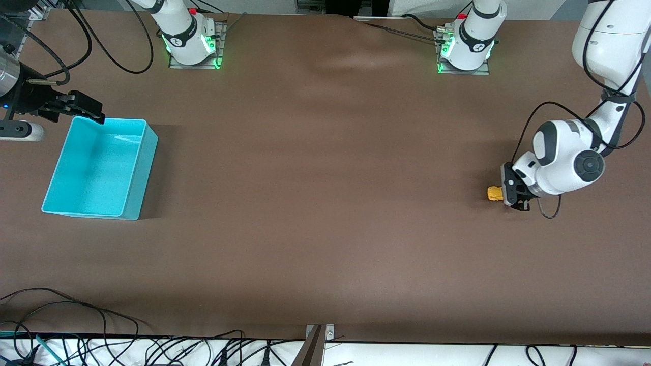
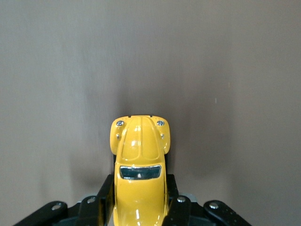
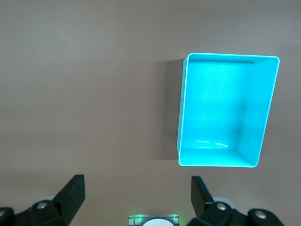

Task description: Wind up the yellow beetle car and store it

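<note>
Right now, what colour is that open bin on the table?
Turquoise bin, clearest in the right wrist view.

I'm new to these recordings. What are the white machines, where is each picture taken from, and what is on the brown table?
Two white robot arms stand at a brown table, each ending in a two-fingered claw. The wide picture looks down from a high camera facing them; the other two come from cameras on the arms' wrists. The left claw is down at the left arm's end of the table, shut on the yellow beetle car, a tiny toy. The right claw waits open above the rim of an empty turquoise bin at the right arm's end, and its wrist camera looks down into the bin.
</note>
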Motion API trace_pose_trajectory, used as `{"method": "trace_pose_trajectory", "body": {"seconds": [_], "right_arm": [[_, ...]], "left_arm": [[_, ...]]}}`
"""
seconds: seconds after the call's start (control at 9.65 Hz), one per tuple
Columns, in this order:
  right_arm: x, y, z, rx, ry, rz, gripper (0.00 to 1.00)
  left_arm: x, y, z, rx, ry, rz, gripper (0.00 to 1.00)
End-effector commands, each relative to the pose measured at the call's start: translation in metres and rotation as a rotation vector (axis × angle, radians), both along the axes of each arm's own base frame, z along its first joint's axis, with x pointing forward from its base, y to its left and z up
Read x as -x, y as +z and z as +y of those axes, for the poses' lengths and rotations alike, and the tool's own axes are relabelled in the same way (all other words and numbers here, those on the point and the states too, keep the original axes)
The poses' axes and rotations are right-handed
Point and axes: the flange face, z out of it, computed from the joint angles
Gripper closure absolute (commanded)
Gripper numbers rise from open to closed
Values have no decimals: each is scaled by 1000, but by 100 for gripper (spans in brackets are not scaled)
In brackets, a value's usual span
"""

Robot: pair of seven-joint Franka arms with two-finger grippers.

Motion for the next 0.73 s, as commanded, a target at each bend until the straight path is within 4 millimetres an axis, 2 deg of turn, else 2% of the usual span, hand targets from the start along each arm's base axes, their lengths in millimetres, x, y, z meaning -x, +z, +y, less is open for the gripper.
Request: {"method": "trace_pose_trajectory", "body": {"seconds": [0.0, 0.1, 0.41, 0.62], "right_arm": [[2, 2, -1, -23, 8, 8, 0], [2, 2, -2, -23, 6, 8, 0], [2, 2, -2, -23, 6, 8, 0], [2, 2, -2, -23, 6, 8, 0]], "left_arm": [[-1, -5, 54, 2, -35, -16, 87], [0, -3, 68, 2, -35, -25, 87], [11, -24, 110, 12, -66, -48, 88], [11, -17, 128, 5, -56, -63, 88]]}}
